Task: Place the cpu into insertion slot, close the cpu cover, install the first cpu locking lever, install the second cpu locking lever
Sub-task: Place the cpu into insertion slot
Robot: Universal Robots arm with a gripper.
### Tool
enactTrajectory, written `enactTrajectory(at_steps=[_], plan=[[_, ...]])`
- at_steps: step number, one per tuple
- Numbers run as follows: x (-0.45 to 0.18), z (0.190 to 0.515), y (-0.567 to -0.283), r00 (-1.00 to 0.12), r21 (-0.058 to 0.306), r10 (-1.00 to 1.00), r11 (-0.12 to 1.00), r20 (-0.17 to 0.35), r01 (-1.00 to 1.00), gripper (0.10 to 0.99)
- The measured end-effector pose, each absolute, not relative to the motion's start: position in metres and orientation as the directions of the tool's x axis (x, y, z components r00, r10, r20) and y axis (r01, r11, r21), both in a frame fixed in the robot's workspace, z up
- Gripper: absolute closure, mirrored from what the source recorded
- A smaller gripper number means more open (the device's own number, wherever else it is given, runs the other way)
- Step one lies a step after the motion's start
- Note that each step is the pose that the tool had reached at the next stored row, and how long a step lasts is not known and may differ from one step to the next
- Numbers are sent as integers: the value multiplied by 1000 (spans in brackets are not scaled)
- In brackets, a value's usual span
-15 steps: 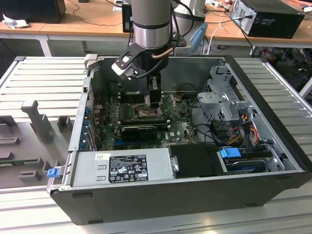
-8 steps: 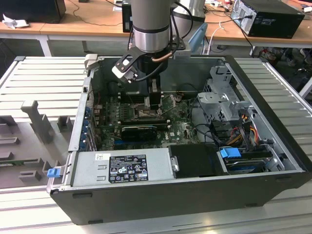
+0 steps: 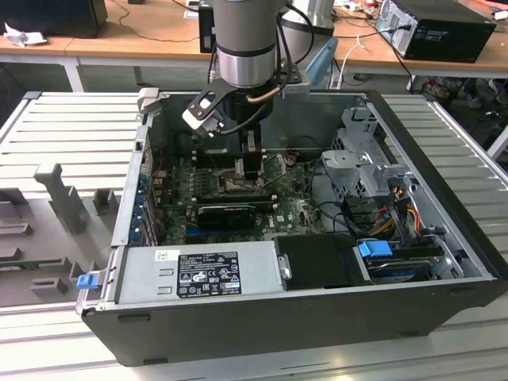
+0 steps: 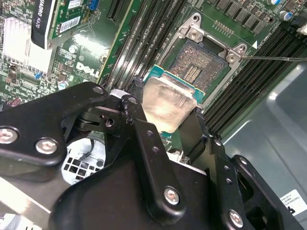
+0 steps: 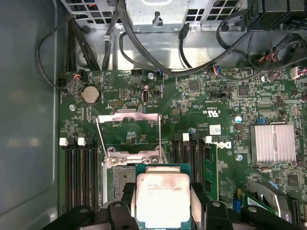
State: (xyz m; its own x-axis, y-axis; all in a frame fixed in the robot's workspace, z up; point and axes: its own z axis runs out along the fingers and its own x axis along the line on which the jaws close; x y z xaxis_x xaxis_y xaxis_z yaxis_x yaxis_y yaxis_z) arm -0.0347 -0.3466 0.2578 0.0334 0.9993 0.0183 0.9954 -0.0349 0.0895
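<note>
In the exterior view, upper middle of the frame, my gripper [image 3: 238,155] hangs inside the open computer case [image 3: 317,321], just above the green motherboard [image 3: 295,210]. In the second wrist view the cpu [image 4: 168,108] is a flat square with a dull silver top and a thin green edge. Black metal fingers [image 4: 140,125] clamp it over one edge of the insertion slot [image 4: 201,60], a dark pin grid inside a metal rim. In the first wrist view the jaws grip the chip's two sides.

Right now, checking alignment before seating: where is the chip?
In both wrist views the chip is clamped in the gripper, at the edge of the open socket on the green board.
</note>
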Motion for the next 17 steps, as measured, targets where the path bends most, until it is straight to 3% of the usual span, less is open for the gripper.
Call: enactTrajectory(at_steps=[17], plan=[[-46,227,-330,0,90,1000,-2,22,996,545]])
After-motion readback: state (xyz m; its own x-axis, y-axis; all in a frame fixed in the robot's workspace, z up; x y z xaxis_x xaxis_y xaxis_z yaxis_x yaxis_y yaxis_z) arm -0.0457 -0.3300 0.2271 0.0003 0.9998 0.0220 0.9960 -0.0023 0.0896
